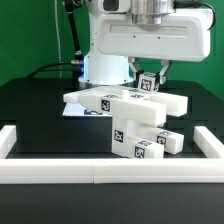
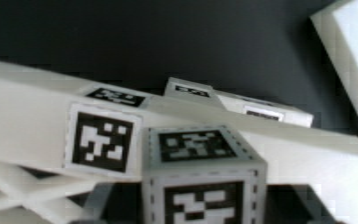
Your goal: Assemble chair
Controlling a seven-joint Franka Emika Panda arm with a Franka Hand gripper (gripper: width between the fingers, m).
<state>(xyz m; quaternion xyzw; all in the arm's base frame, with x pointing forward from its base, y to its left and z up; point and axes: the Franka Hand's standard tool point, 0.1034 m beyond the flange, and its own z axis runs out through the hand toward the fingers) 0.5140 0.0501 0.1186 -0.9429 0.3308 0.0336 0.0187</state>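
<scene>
The chair's white tagged pieces stand joined in a cluster at the middle of the black table. A flat slab lies across the top and tagged blocks sit low at the front. My gripper hangs over the cluster's far right end, shut on a small white tagged block. In the wrist view that block fills the space between the dark fingers, with the slab and its tags just beyond. The gripper shows only at the frame's edge.
Long white border rails run along the front, the exterior view's left and right. The marker board lies flat behind the cluster on the left. The arm's white base stands at the back.
</scene>
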